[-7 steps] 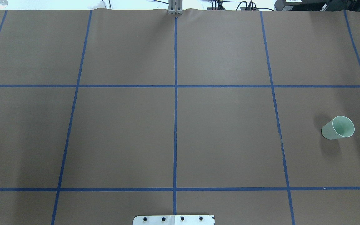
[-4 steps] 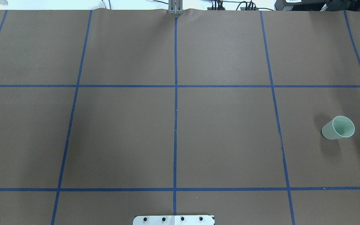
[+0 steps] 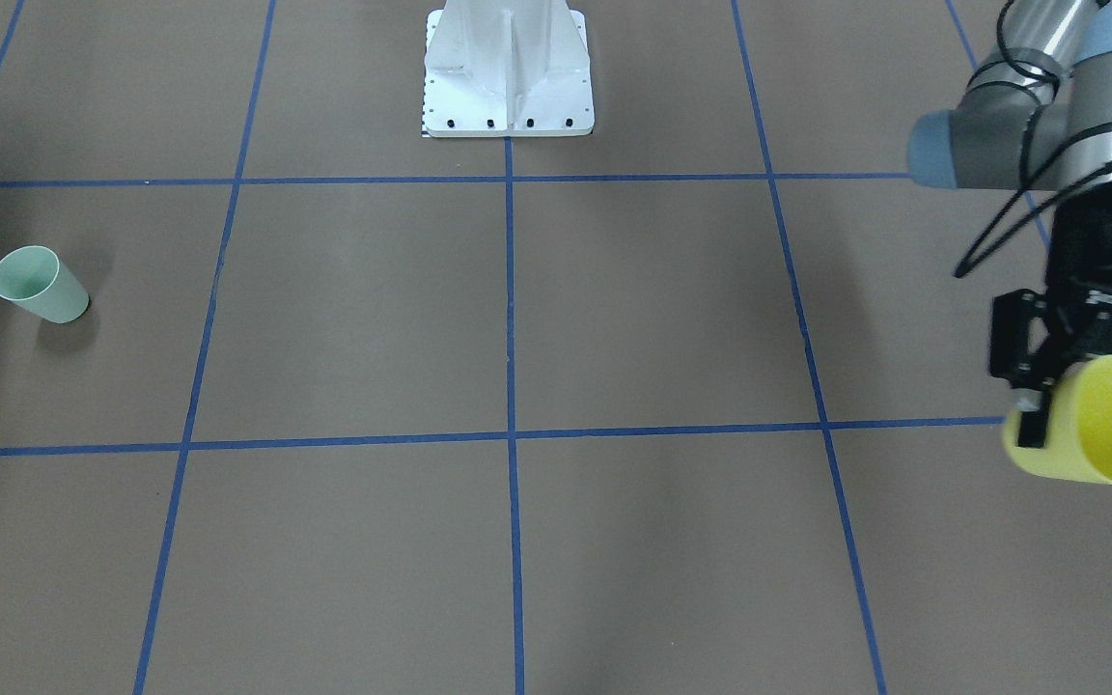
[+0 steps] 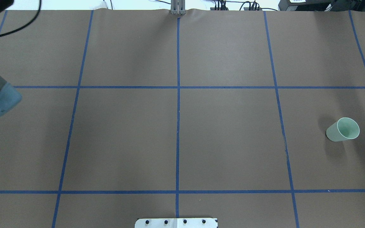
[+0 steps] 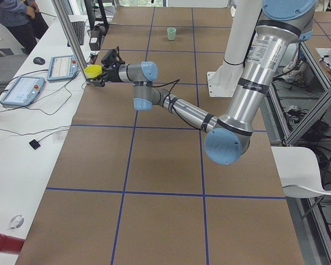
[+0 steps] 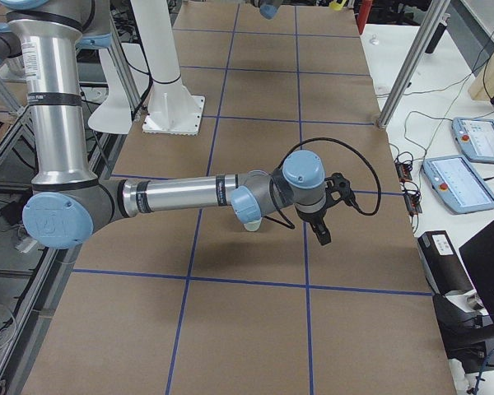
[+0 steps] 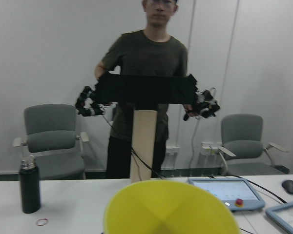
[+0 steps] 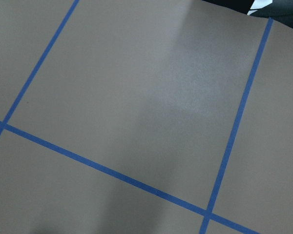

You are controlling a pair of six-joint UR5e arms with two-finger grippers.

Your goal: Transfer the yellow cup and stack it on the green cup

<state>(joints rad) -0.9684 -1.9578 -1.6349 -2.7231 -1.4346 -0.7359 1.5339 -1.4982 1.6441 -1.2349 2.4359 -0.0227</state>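
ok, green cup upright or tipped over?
Upright. The green cup stands on its base with its open rim up, the empty inside showing in both overhead and front views.

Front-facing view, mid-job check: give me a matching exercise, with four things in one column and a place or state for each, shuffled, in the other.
Things:
1. bright yellow plastic cup
2. pale mint-green plastic cup
3. white metal robot base
4. left gripper

Places or states:
A. stands mouth up on the brown table cover, on the robot's right side
B. sits at the table's edge on the centre tape line
C. shut on a cup
D. held in the air, off the table

Pairs: 1-D, 2-A, 3-B, 4-C.
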